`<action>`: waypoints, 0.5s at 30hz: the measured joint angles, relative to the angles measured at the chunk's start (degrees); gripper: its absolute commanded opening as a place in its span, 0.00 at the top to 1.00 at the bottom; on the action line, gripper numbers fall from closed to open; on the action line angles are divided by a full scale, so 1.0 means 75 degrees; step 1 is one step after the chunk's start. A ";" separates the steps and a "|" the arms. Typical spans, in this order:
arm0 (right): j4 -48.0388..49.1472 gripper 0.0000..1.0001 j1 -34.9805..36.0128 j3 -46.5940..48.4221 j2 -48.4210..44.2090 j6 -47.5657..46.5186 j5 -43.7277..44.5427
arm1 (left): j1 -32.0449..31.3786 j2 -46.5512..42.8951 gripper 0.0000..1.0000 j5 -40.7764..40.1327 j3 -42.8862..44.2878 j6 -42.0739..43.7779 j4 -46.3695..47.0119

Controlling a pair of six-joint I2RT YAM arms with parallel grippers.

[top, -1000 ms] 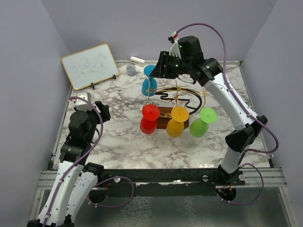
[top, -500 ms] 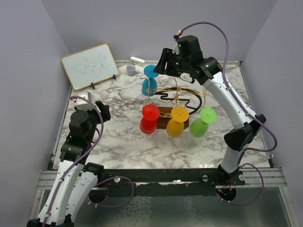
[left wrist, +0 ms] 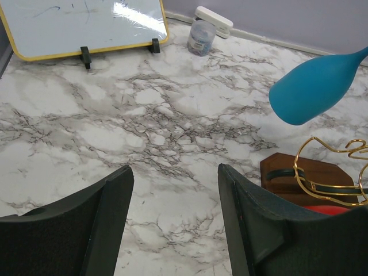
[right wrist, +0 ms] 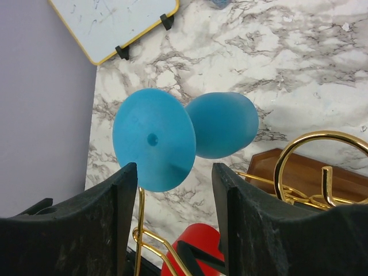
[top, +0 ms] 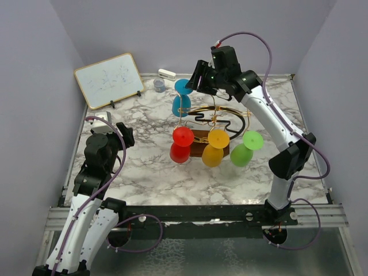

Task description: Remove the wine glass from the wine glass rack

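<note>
The wine glass rack (top: 214,117) is a gold wire stand on a dark wooden base (top: 198,135). A blue wine glass (top: 183,99) hangs upside down from its far-left arm, with red (top: 181,144), yellow (top: 215,148) and green (top: 246,148) glasses at the front. My right gripper (top: 194,80) is open just right of the blue glass's foot. In the right wrist view the blue glass foot (right wrist: 152,140) sits just beyond the open right gripper (right wrist: 174,172), nearer the left finger and ungripped. My left gripper (top: 123,133) hangs open over the table at the left, holding nothing.
A whiteboard (top: 109,79) stands at the back left, with a small jar (top: 158,85) and a white eraser (top: 167,73) beside it. In the left wrist view the blue glass bowl (left wrist: 313,86) and rack base (left wrist: 287,167) lie right of the open left gripper (left wrist: 175,172).
My right gripper's jaws have spread wider beside the blue glass's foot and its wrist has shifted slightly. The blue glass still hangs on the rack. The left arm has not moved.
</note>
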 measured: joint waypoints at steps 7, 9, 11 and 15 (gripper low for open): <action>0.0472 0.48 -0.0017 -0.0335 0.0026 0.0248 0.0003 | 0.0000 0.0000 0.37 0.0003 0.0000 0.0000 0.0000; 0.0580 0.49 -0.0017 -0.0501 0.0026 0.0341 0.0003 | 0.0000 0.0000 0.37 0.0003 0.0000 0.0000 0.0000; 0.0627 0.50 -0.0017 -0.0568 0.0041 0.0408 0.0003 | 0.0000 0.0000 0.37 0.0003 0.0000 0.0000 0.0000; 0.0796 0.55 -0.0017 -0.0627 0.0058 0.0568 0.0026 | 0.0000 0.0000 0.37 0.0003 0.0000 0.0000 0.0000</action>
